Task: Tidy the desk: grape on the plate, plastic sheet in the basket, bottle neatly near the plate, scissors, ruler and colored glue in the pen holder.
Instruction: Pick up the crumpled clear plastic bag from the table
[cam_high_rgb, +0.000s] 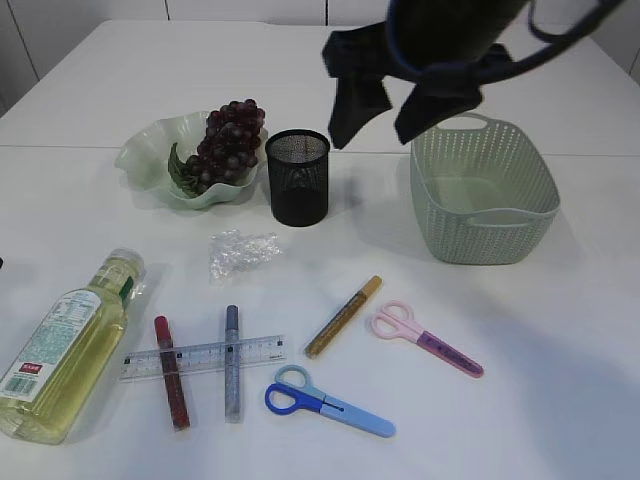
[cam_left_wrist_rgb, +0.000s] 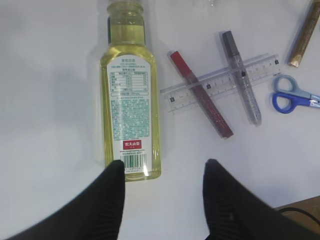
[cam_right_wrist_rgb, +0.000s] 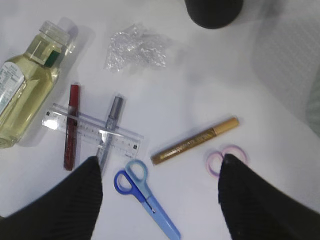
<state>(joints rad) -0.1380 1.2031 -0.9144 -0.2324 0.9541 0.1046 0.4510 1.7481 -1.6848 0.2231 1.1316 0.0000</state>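
Note:
The grape bunch (cam_high_rgb: 228, 140) lies on the pale green plate (cam_high_rgb: 150, 160). A crumpled plastic sheet (cam_high_rgb: 242, 252) lies in front of the black mesh pen holder (cam_high_rgb: 297, 177). The bottle (cam_high_rgb: 70, 345) lies on its side at the front left. Red glue (cam_high_rgb: 171, 372) and grey glue (cam_high_rgb: 232, 362) cross the clear ruler (cam_high_rgb: 203, 357). Gold glue (cam_high_rgb: 343, 316), pink scissors (cam_high_rgb: 425, 338) and blue scissors (cam_high_rgb: 328, 402) lie to the right. My left gripper (cam_left_wrist_rgb: 162, 172) is open and empty above the bottle's base (cam_left_wrist_rgb: 129, 95). My right gripper (cam_high_rgb: 385, 100) is open and empty, high above the blue scissors (cam_right_wrist_rgb: 145, 195).
A green woven basket (cam_high_rgb: 485, 190) stands at the right, behind the pink scissors. The pen holder stands between the plate and the basket. The white table reaches far back.

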